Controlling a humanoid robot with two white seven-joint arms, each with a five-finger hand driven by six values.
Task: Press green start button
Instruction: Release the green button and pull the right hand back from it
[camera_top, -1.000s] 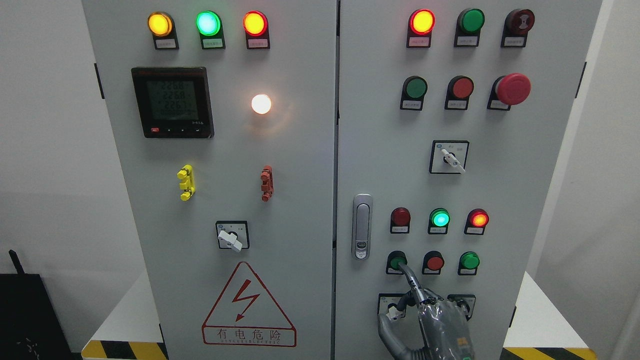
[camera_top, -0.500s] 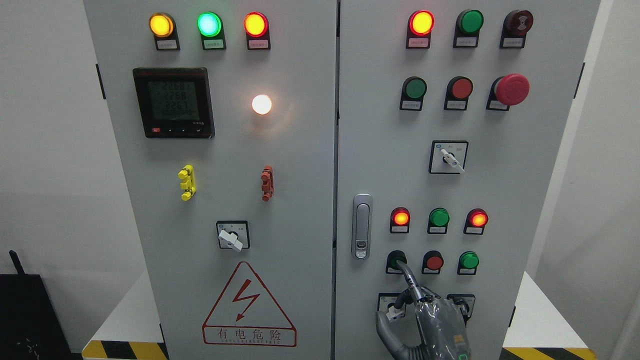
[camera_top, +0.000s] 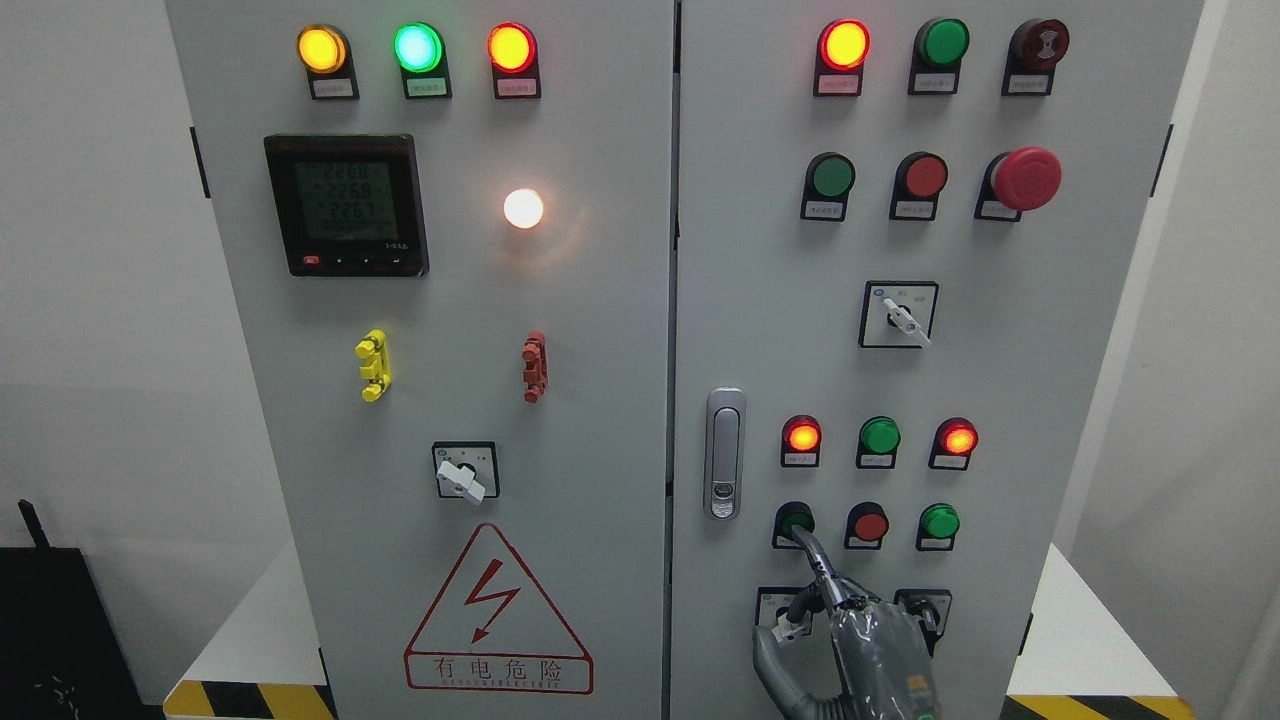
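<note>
The green start button (camera_top: 795, 519) is the leftmost of a row of three buttons low on the right door of the grey cabinet (camera_top: 1000, 380). My right hand (camera_top: 860, 640) comes up from the bottom edge. Its index finger (camera_top: 812, 553) is stretched out with the tip on the button's lower edge; the other fingers are curled and hold nothing. Above the button row, the left lamp (camera_top: 802, 436) and the right lamp (camera_top: 958, 438) glow red, and the middle green lamp (camera_top: 879, 436) is dark. The left hand does not show.
A red button (camera_top: 869, 524) and a second green button (camera_top: 939, 521) sit right of the pressed one. A door handle (camera_top: 724, 452) is to its left. Rotary switches (camera_top: 783, 615) lie partly behind my hand. A red mushroom stop button (camera_top: 1026, 178) is higher up.
The middle green lamp above the button row has gone dark and the left lamp there has lit red. My index finger stays on the green button; the hand barely shifted.
</note>
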